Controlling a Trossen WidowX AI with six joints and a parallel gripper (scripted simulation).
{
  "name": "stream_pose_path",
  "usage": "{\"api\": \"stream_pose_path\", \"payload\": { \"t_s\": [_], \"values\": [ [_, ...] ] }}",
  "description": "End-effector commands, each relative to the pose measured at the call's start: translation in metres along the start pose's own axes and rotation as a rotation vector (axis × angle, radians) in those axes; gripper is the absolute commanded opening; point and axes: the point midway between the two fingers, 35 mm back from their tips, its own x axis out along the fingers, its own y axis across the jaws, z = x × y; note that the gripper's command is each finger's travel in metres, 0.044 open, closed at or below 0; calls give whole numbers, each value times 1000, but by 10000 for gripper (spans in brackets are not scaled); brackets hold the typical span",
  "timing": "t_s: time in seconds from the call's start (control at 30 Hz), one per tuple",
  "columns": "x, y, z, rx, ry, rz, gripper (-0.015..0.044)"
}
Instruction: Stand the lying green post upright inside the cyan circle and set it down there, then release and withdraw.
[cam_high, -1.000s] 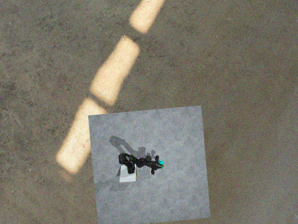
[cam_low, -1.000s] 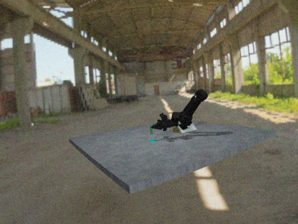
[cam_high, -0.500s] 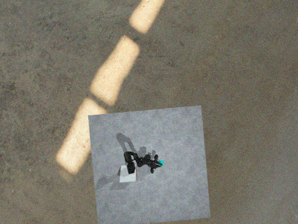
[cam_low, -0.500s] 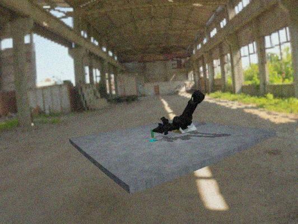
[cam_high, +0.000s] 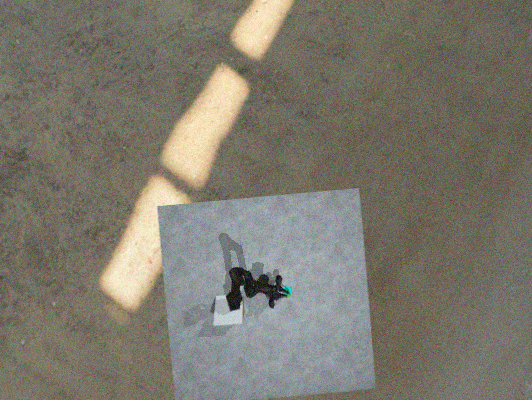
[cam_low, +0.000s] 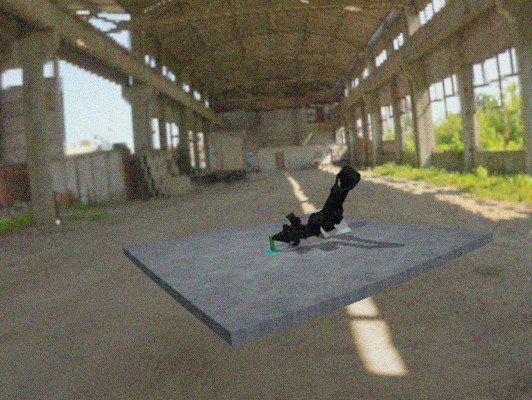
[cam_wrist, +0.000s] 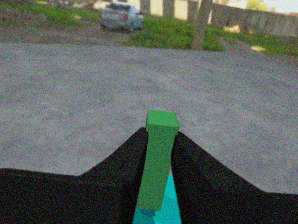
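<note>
Gripper clenched on the post, grasping it near its top end; black fingers flank it on both sides in the wrist view.

Post's long axis: runs 6 to 12 o'clock in the wrist view, top end leaning very slightly toward 1 o'clock, so close to upright but maybe not dead plumb. Exterior view agrees: post stands near vertical at the gripper's tip, arm rising high behind it.

Key relation: the circle sits right at the post's foot, at 6 o'clock of the grasp, cyan showing on the 3 o'clock side of the shaft more than the 9 o'clock side. So the foot is over the circle, perhaps toward its 9 o'clock edge; cannot tell exactly, fingers hide the rest. Whether the foot touches the slab or hangs just above is also unclear; exterior view suggests touching or nearly so.

Top view: cyan speck peeks out at 3 o'clock of the gripper, base block at 8 o'clock.

Judgement: placing step is about done. Next calls for settling straight down if any gap is left, then opening and backing off along the fingers' line, away from the post. Risk: slight lean or a finger drag tips it on release.
</note>
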Motion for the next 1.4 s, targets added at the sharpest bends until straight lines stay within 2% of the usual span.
{"api": "stream_pose_path", "payload": {
  "t_s": [0.0, 0.13, 0.6, 0.63, 1.37],
  "values": [
    [0, -1, 0, 2, -2, -3, 23],
    [0, -1, 0, 2, -2, -3, 23],
    [0, -1, 0, 2, -2, -3, 390],
    [0, -1, 0, 2, -2, -3, 400],
    [-2, 3, 72, 2, -3, -9, 400]
  ]
}}
